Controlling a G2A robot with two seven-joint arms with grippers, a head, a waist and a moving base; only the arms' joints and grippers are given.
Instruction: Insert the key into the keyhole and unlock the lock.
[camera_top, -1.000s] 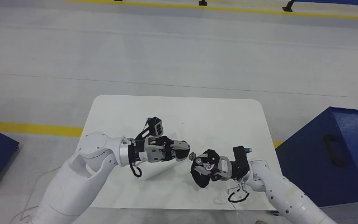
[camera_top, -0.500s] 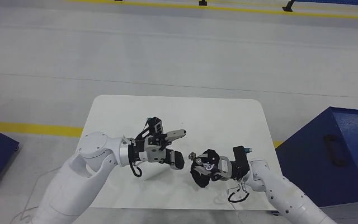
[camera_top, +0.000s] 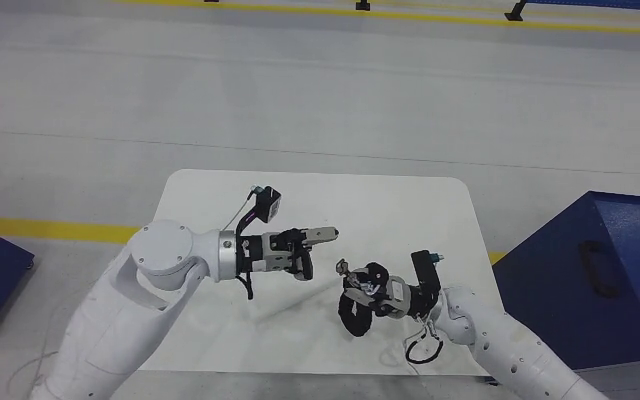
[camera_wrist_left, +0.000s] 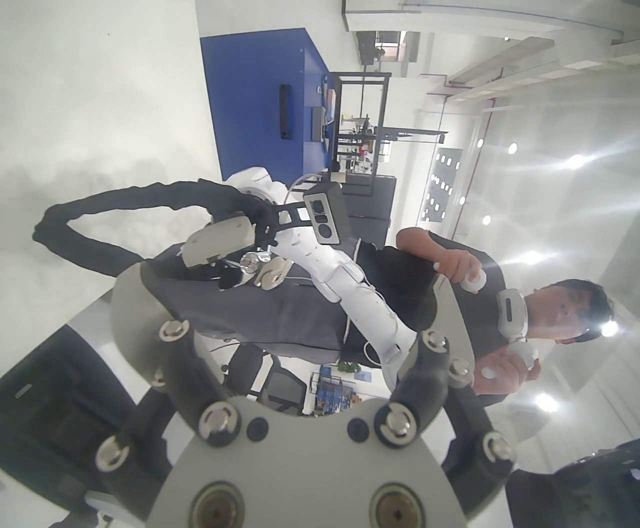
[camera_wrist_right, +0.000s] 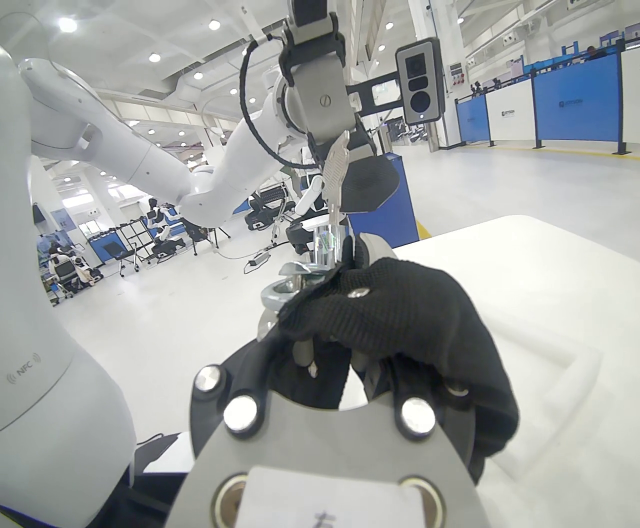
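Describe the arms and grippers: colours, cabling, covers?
Left arm and right arm: white rounded shells, black cable looped at each wrist, black wrist camera. Left gripper and right gripper: grey metal fingers, black linkages on each.

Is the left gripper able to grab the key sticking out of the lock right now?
Probably yes. The left gripper is open and faces the key, whose flat head stands bare out of the lock that the right gripper holds. Nothing sits in the gap between them.
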